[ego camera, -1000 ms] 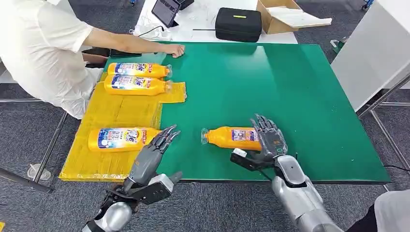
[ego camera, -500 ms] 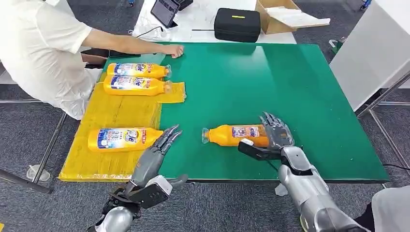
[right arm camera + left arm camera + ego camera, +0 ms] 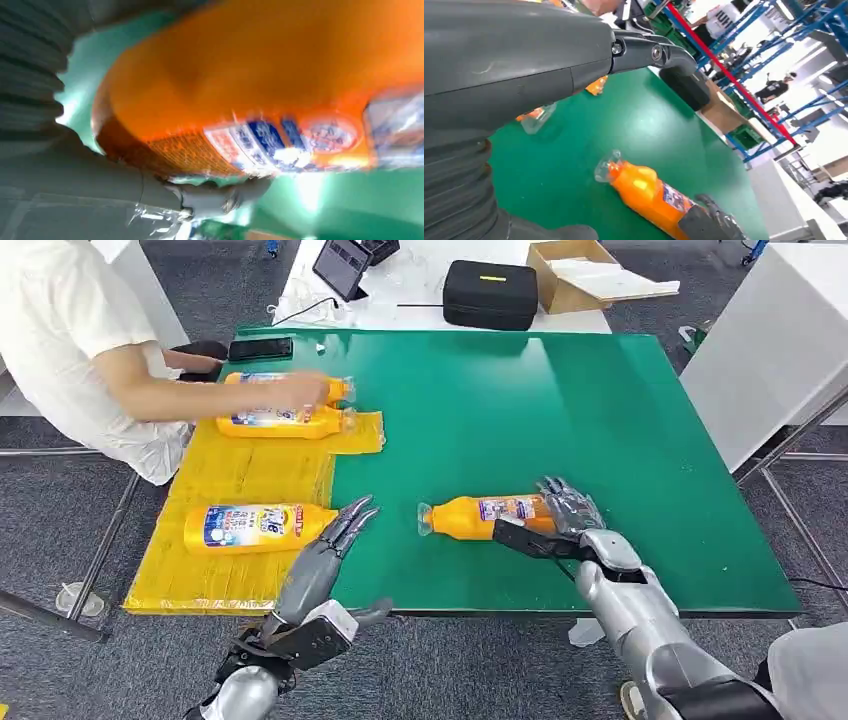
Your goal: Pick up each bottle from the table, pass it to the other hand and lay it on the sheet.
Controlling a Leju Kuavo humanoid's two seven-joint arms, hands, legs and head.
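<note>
An orange bottle (image 3: pixel 480 517) (image 3: pixel 649 192) (image 3: pixel 260 75) lies on its side on the green table (image 3: pixel 600 410), cap toward the sheet. My right hand (image 3: pixel 565 520) (image 3: pixel 709 220) grips its base end, thumb against the near side and fingers over the far side. My left hand (image 3: pixel 325 560) (image 3: pixel 524 60) hovers open at the table's front edge, fingers stretched out, apart from this bottle. The yellow sheet (image 3: pixel 250 465) covers the table's left part. On it lie one bottle (image 3: pixel 250 527) near my left hand and two bottles (image 3: pixel 285 420) at the far end.
A person in white sits at the left, a hand (image 3: pixel 300 392) on the far bottles. A phone (image 3: pixel 260 348) lies at the table's far left edge. Behind the table are a black case (image 3: pixel 492 290), a cardboard box (image 3: pixel 570 270) and a tablet (image 3: pixel 342 262).
My right hand has moved further around the bottle's base, and its thumb has come against the near side. The person's hand went from the table's far edge onto the far bottles.
</note>
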